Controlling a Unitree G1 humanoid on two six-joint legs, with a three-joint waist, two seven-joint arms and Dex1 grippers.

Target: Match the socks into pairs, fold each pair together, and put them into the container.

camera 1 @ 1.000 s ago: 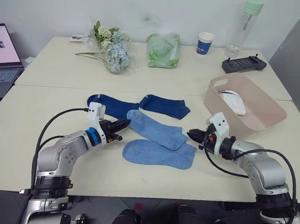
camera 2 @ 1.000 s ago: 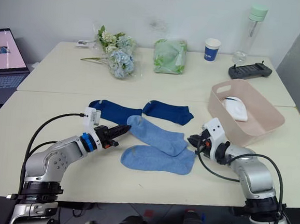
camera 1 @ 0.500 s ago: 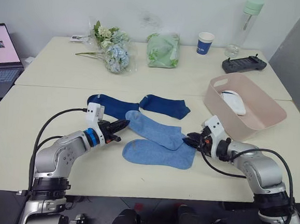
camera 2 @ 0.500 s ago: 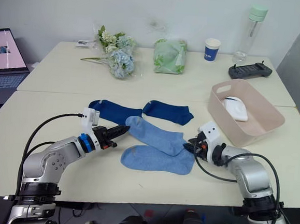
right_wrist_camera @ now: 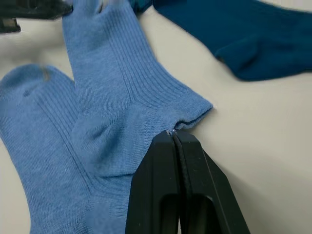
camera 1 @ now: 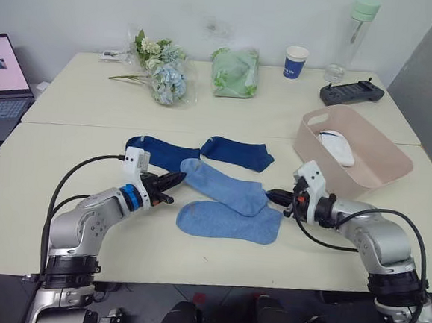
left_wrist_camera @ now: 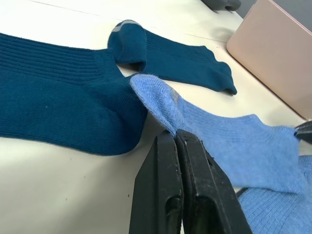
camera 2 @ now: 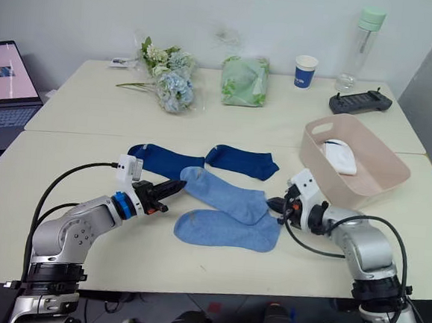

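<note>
While the left pincer [camera 1: 177, 179] lay low over the pale counter [camera 1: 67, 150], its two black fingers were pressed together on the toe end of the upper light blue knit sock [camera 1: 225, 186], just beside the nearer dark navy knit sock [camera 1: 160, 153]. The second dark navy knit sock [camera 1: 237, 153] lay just beyond, its toe touching the first. The upper light blue sock stretched diagonally between both arms, overlapping the second light blue knit sock [camera 1: 230, 222] lying flat below it. The right pincer [camera 1: 272, 196] was clamped shut on the upper sock's cuff. Farther right stood the pale pink rectangular plastic tub [camera 1: 372, 174], holding something white and folded [camera 1: 337, 147].
</note>
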